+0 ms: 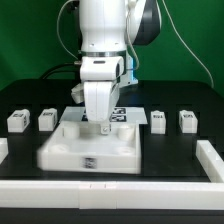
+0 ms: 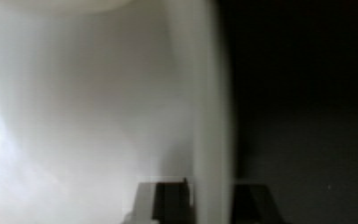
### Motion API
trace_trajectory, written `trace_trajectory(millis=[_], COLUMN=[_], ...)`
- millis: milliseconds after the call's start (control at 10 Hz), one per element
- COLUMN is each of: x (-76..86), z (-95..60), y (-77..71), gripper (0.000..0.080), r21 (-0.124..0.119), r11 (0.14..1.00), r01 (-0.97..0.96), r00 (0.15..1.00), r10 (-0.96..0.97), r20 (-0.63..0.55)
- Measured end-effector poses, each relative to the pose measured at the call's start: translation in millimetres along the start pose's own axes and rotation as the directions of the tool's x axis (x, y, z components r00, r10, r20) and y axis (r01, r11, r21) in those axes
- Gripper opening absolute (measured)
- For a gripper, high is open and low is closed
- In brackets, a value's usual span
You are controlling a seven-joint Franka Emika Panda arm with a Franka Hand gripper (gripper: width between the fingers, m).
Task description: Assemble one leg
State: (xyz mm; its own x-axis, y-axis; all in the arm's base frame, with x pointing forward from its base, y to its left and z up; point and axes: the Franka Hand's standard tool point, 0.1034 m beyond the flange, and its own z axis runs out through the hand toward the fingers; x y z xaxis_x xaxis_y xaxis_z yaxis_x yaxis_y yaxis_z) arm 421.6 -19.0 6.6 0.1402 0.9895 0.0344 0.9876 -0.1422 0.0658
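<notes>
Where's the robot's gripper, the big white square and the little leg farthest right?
gripper [image 1: 100, 124]: exterior view, midway between its fingertips.
big white square [image 1: 62, 148]: exterior view, its top face.
leg [image 1: 186, 120]: exterior view's far right, its front face.

You have no words, numbers or brand names to read in either view. The only signs are black-and-white square marker tags, and their patterns are too small to make out. Counting from the exterior view's left, two tags show on the first leg [image 1: 16, 121], second leg [image 1: 46, 120] and fourth leg [image 1: 186, 121], and one on the third leg. More tags sit on the marker board [image 1: 124, 113], and one on the front edge of the large white square piece [image 1: 60, 152]. The wrist view is only blur.
</notes>
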Motion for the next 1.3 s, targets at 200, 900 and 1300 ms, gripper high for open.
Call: trace_trajectory(millis=[200,900,1300], x=[-0.5,13.7,66.7], z=[0.0,0.5,0.6], y=[-0.2,1.1,18.6], gripper=[0.006,0.006,0.006], r21=[0.0,0.017,0.08], r11=[1.0,0.999,0.991], r01=[-0.003,0.035,0.107], r00=[1.0,0.999,0.994], r10=[0.003,-0.035,-0.109], r20=[0.0,0.003,0.023])
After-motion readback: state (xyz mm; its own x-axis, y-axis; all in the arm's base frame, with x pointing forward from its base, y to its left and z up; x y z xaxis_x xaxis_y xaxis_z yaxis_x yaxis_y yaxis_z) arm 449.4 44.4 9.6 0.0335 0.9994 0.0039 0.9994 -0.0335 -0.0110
